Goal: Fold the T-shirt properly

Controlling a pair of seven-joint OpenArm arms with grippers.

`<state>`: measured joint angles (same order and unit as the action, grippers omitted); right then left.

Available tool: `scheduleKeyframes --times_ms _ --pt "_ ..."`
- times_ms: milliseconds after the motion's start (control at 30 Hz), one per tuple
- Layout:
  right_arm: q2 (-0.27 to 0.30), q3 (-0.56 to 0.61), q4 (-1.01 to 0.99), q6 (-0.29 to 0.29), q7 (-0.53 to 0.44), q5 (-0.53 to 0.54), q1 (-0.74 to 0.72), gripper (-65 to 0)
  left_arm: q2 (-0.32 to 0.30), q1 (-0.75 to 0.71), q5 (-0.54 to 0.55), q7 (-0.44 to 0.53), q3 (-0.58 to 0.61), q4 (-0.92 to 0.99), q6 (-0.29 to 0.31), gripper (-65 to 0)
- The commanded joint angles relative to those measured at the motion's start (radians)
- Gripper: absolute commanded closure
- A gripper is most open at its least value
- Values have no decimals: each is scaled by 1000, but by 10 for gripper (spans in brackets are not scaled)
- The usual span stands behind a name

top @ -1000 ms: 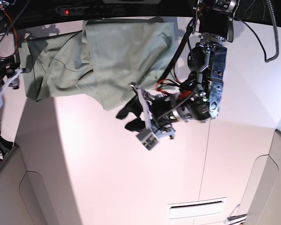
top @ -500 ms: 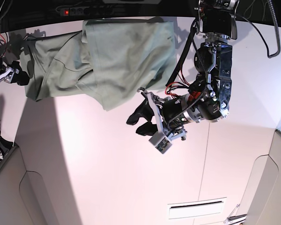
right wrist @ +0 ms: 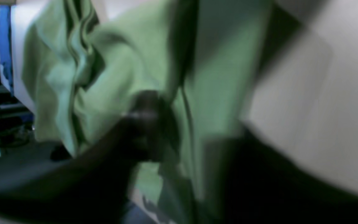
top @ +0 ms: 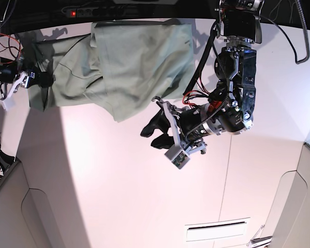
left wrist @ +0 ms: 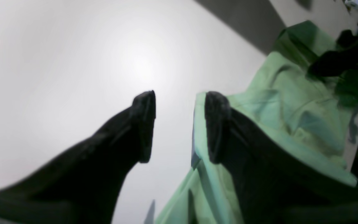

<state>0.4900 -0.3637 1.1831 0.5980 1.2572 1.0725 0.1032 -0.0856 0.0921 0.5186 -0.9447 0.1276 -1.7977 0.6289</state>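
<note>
We see the T-shirt [top: 119,67] lying crumpled at the far edge of the white surface [top: 144,196], partly doubled over itself. Since half a second ago its left edge has hardly changed, though the right gripper [top: 35,78] has moved in from the side and now sits against the cloth there. In the blurred right wrist view its fingers [right wrist: 148,105] press into green fabric, but we cannot tell whether they grip it. The left gripper [top: 156,133] has barely shifted; it hovers near the shirt's front corner, fingers [left wrist: 144,124] partly open and empty
</note>
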Motion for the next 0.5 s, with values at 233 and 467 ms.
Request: scheduleKeyframes --times_ms 233,467 --pt "11 2 26 -11 62 -59 -9 0 -8 -1 34 -58 -187 -65 -23 -271" --pt "11 -29 263 -12 87 -58 -8 0 -100 -156 93 -58 -398 -92 -23 0"
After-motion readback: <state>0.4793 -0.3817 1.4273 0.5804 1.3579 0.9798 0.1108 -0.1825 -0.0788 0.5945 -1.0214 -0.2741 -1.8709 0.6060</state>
